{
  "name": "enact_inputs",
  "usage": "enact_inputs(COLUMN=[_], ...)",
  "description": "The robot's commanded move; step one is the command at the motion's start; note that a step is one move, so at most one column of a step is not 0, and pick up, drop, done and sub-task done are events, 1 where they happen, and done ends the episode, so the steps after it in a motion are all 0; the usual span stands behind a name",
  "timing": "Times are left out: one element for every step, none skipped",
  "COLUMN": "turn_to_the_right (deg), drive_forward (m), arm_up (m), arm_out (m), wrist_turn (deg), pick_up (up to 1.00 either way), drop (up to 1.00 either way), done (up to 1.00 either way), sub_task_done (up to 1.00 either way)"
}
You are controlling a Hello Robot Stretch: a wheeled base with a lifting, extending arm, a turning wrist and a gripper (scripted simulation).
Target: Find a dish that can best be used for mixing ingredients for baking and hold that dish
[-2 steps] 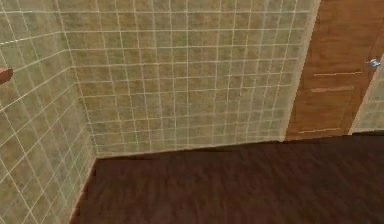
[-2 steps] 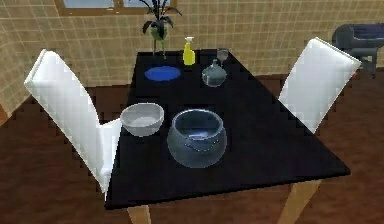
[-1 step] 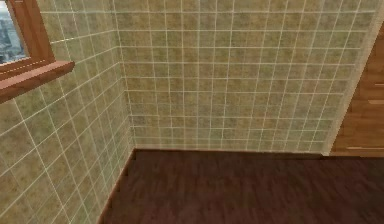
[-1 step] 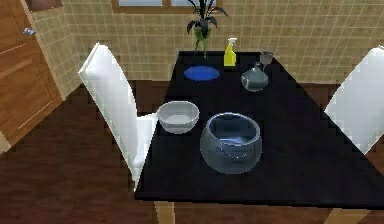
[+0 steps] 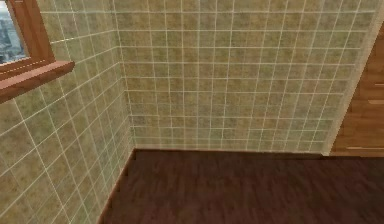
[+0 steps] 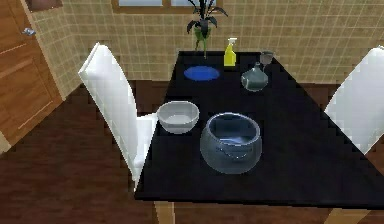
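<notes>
Black tabletop (image 6: 300,140) on the arm side; you have two candidates on it. A white bowl (image 6: 178,116) sits by the table's left edge, just beside a white chair (image 6: 110,90). A larger glass bowl (image 6: 232,142) stands right of it, nearer the front edge, apart from it. At the far end you get a blue plate (image 6: 202,73), a yellow spray bottle (image 6: 230,52), a glass flask (image 6: 255,78) and a small grey cup (image 6: 266,59), all small and hard to read. The plant (image 6: 204,20) is cut off at the top; a second chair (image 6: 358,100) is clipped by the right edge. Ahead, tiled walls (image 5: 230,70) meet in a corner; dark wooden floor (image 5: 240,185) runs open to them. A window (image 5: 20,40) is cut off at the upper left. The hand's state you cannot tell.
</notes>
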Motion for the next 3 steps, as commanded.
enact_inputs(turn_to_the_right=[0.0, 0.0, 0.0], drive_forward=[0.00, 0.00, 0.00], arm_up=[0.38, 0.00, 0.00], arm_out=[0.00, 0.48, 0.00], wrist_turn=[0.0, 0.0, 45.0], pick_up=[0.00, 0.00, 0.00], drop=[0.00, 0.00, 0.00], done=[0.00, 0.00, 0.00], sub_task_done=[0.00, 0.00, 0.00])
